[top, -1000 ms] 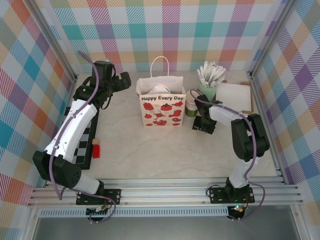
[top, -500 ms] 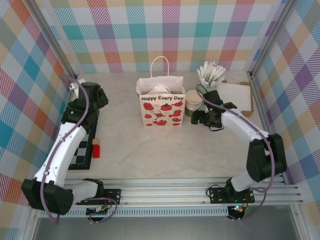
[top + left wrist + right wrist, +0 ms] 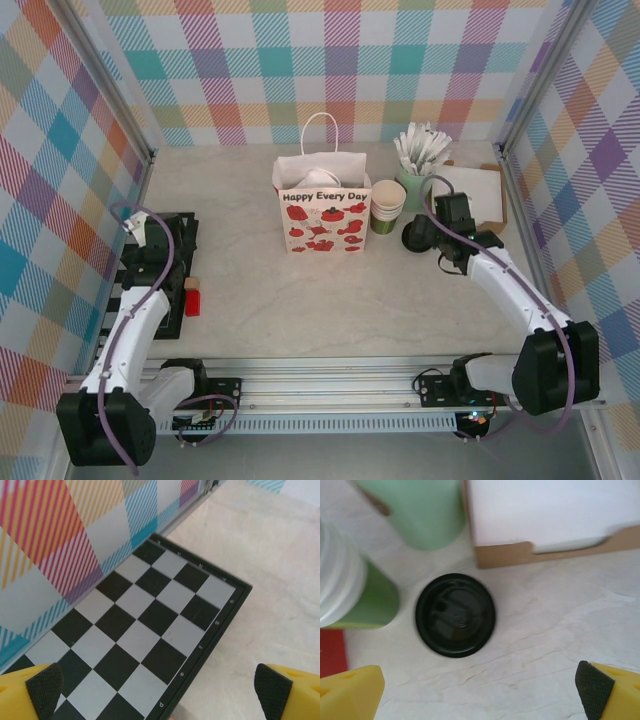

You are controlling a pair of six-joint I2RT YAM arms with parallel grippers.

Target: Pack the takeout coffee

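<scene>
A round black lid (image 3: 455, 615) lies flat on the pale table, loose, with nothing under it. My right gripper (image 3: 480, 695) hovers above it, open, its yellow fingers spread wide and nothing between them. From above, the right gripper (image 3: 432, 232) sits just right of the lid (image 3: 413, 238). A stack of lidless green cups (image 3: 388, 205) with cream rims stands left of the lid (image 3: 355, 595). The takeout coffee is out of view. My left gripper (image 3: 160, 690) hangs open over the chessboard (image 3: 150, 615), far left (image 3: 152, 245).
A paper gift bag (image 3: 322, 215) with red print stands upright mid-table, white paper inside. A mint cup of wrapped utensils (image 3: 418, 172) and a napkin box (image 3: 470, 192) stand behind the lid. A red block (image 3: 192, 300) lies beside the chessboard (image 3: 185, 225). Metal posts and plaid walls ring the table.
My right gripper opened and swung back and right, leaving the black lid on the table. The left arm drew back from near the bag to the chessboard at the left.
</scene>
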